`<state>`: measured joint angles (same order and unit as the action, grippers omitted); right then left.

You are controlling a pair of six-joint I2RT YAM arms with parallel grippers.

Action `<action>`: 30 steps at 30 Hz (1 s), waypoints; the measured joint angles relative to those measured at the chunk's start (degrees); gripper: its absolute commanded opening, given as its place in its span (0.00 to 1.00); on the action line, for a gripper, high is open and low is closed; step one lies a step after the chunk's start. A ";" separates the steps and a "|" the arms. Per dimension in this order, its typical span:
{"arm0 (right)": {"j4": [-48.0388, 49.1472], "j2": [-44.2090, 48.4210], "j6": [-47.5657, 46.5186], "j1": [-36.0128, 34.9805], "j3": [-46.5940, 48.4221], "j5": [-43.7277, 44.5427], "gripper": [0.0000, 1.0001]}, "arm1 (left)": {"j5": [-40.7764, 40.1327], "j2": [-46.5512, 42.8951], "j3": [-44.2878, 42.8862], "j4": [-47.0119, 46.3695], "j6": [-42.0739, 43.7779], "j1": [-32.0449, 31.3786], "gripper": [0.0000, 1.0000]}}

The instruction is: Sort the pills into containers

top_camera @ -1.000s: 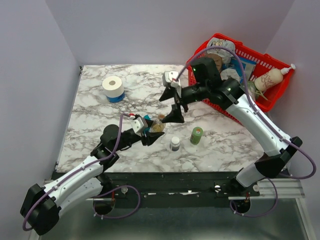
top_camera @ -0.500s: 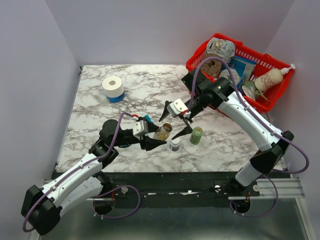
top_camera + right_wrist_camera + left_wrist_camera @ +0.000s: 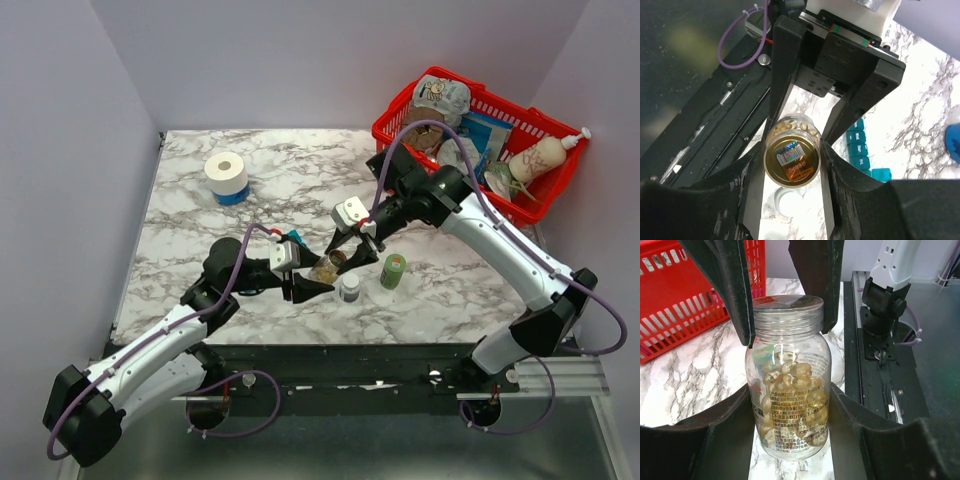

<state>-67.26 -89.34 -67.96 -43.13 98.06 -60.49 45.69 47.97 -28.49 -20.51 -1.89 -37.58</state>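
Observation:
A small clear bottle [image 3: 790, 390] of yellowish-brown pills [image 3: 792, 377] stands upright well above the marble table, and my left gripper [image 3: 790, 440] is shut on its lower body. Its tan cap [image 3: 792, 159] carries a shiny sticker. From above, my right gripper [image 3: 792, 167] has its fingers [image 3: 850, 200] pressed against both sides of the cap. In the top view the bottle [image 3: 325, 268] sits between my left gripper [image 3: 305, 268] and right gripper [image 3: 348, 254]. The blue containers [image 3: 860, 145] lie on the table just beyond the bottle.
A white bottle with a white cap [image 3: 349, 288] and a green bottle [image 3: 392, 271] stand right of the held bottle. A red wire basket [image 3: 545, 120] full of items is at the back right. A white tape roll [image 3: 226, 175] sits at the back left.
My right arm swung down from the basket side to the bottle, and its jaws narrowed around the cap. The left gripper carried the bottle slightly right and nearer.

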 measured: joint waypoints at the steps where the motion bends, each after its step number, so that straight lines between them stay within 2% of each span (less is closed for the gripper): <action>1: 1.27 0.48 1.42 0.00 -0.79 0.31 0.34 | -0.09 0.00 0.00 0.07 -0.07 0.02 0.00; 7: 11.30 3.21 14.78 0.00 -5.14 3.10 0.33 | -3.08 -0.24 1.81 -3.85 -2.93 0.02 0.00; 16: 29.83 2.67 46.62 0.59 -11.08 9.99 0.34 | -15.04 -0.48 7.56 -13.20 -8.17 0.07 0.00; 23: 39.23 1.68 56.54 0.90 -13.53 14.43 0.40 | -24.44 -0.02 8.72 -14.84 -9.35 -0.24 0.00; 26: 41.68 1.27 58.42 0.90 -13.46 15.58 0.56 | -26.82 0.04 8.72 -15.43 -9.75 -0.33 0.00; 27: 41.90 1.05 58.69 0.90 -13.25 15.72 0.65 | -27.36 0.07 8.72 -15.45 -9.81 -0.33 0.00; 30: 39.74 0.00 58.14 0.55 -11.78 15.78 0.81 | -28.74 0.02 8.63 -17.38 -10.19 -0.31 0.00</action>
<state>-27.53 -89.34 -9.82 -42.59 86.28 -44.71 16.95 47.99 -19.86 -37.89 -12.08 -37.89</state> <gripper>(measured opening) 0.675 0.590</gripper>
